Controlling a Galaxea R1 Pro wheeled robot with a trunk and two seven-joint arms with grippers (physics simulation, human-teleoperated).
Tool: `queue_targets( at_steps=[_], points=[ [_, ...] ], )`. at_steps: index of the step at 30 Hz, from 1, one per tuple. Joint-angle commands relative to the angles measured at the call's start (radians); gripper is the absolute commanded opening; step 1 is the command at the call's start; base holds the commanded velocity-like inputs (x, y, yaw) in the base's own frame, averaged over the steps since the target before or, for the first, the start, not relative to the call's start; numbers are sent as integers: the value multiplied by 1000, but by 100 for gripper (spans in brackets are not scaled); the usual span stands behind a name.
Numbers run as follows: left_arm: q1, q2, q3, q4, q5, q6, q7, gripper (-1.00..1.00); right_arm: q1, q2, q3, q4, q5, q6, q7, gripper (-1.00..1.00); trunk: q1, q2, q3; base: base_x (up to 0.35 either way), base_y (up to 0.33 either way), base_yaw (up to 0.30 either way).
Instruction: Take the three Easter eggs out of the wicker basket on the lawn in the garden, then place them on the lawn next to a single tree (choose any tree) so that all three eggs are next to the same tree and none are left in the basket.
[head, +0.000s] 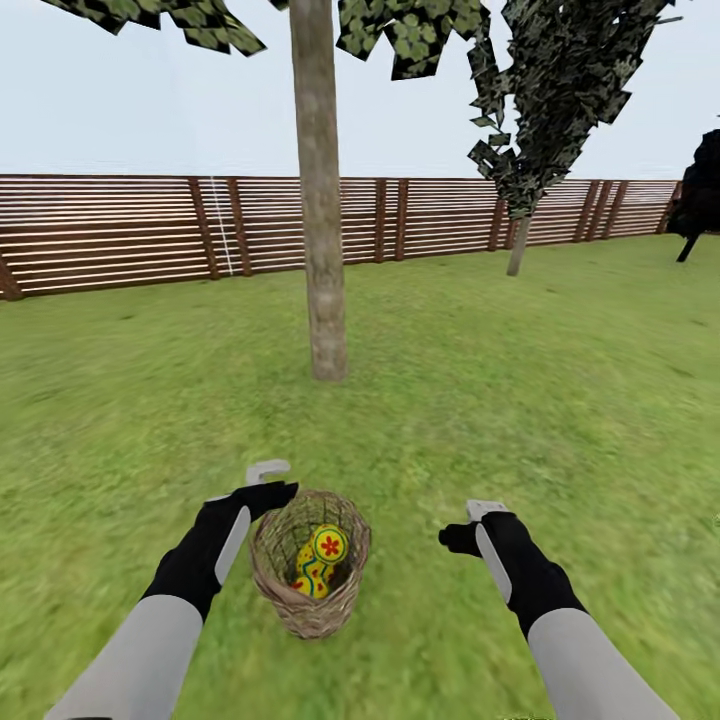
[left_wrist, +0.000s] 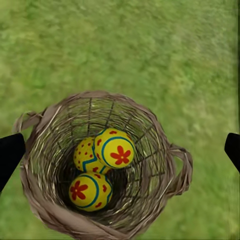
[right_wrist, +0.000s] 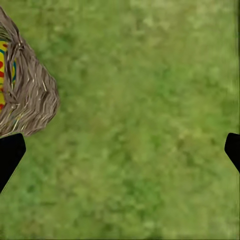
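The wicker basket (head: 310, 600) stands on the lawn (head: 500, 400) just in front of me, between my two arms. In the left wrist view I look straight down into the basket (left_wrist: 165, 145) at three yellow Easter eggs: one on top with a red flower (left_wrist: 115, 148), one below it (left_wrist: 90, 190), and one half covered (left_wrist: 82, 154). My left gripper (head: 270, 482) hangs open above the basket's rim, apart from the eggs. My right gripper (head: 472, 525) is open over bare grass, right of the basket (right_wrist: 25, 100).
A tree with a thick pale trunk (head: 318, 250) rises a few steps beyond the basket. A narrow dark tree (head: 540, 120) stands at the back right. A brown slat fence (head: 120, 230) closes off the garden. Grass spreads all around.
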Motion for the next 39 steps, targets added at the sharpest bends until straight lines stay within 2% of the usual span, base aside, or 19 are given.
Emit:
queue_targets(
  at_steps=[1, 3, 5, 6, 7, 8, 11, 12, 13, 16, 24, 29, 33, 39],
  points=[
    [0, 0, 4, -2, 8, 7, -2, 100, -1, 2, -3, -1, -6, 4, -7, 100, 0, -1, -1, 108, 320, -211],
    [0, 1, 4, -3, 1, 36, 1, 100, -1, 2, -2, -1, -6, 4, -8, 100, 0, -1, -1, 95, 325, -89],
    [0, 1, 4, -3, -52, 156, 4, 100, -1, 2, -2, -1, -6, 4, -8, 100, 0, -1, -1, 90, 326, -29],
    [0, 2, 5, -4, -70, 183, 4, 100, -1, 1, -3, -1, -6, 3, -8, 100, 0, -1, -1, 88, 327, -15],
    [0, 2, 6, -5, -110, 230, 4, 100, -1, 1, -4, -1, -7, 3, -7, 100, 0, -1, -1, 88, 327, -12],
    [0, 4, 8, -7, -166, 280, 4, 100, -1, 0, -9, -1, -7, 2, -7, 100, 0, -1, -1, 87, 327, -6],
    [-1, 14, 11, -4, -223, 331, 5, 100, -1, -1, -26, -11, -7, 2, -5, 100, 0, -1, -1, 87, 327, -3],
    [-2, 19, 14, -8, -234, 358, 6, 100, -1, 0, -31, -33, -7, 2, -5, 100, 0, -1, -1, 87, 327, -1],
    [-4, 34, 26, -14, -241, 417, 5, 100, -1, 3, -35, -87, -6, 2, -3, 100, 0, -1, -1, 56, 327, 0],
    [-4, 32, 26, -16, -239, 431, 2, 100, -2, 4, -34, -143, -5, 3, -5, 100, 0, -1, -1, 22, 222, 0],
    [-4, -2, 24, -43, -227, 434, -11, 100, -2, -2, -34, -329, -3, 17, -9, 100, 0, -1, -1, 2, 28, 0],
    [-4, -5, 23, -44, -172, 433, -7, 100, -2, 0, -28, -350, -2, 18, -8, 100, 0, -1, -1, 0, 0, 0],
    [-5, -5, 30, -113, -156, 436, -11, 100, -1, 2, -27, -397, 1, 43, -8, 100, 0, -1, -1, 46, 0, 0],
    [-5, -5, 30, -127, -148, 436, -11, 100, -1, 0, -27, -436, 6, 80, -9, 100, 0, -1, -3, 291, 0, 39]
  ],
)
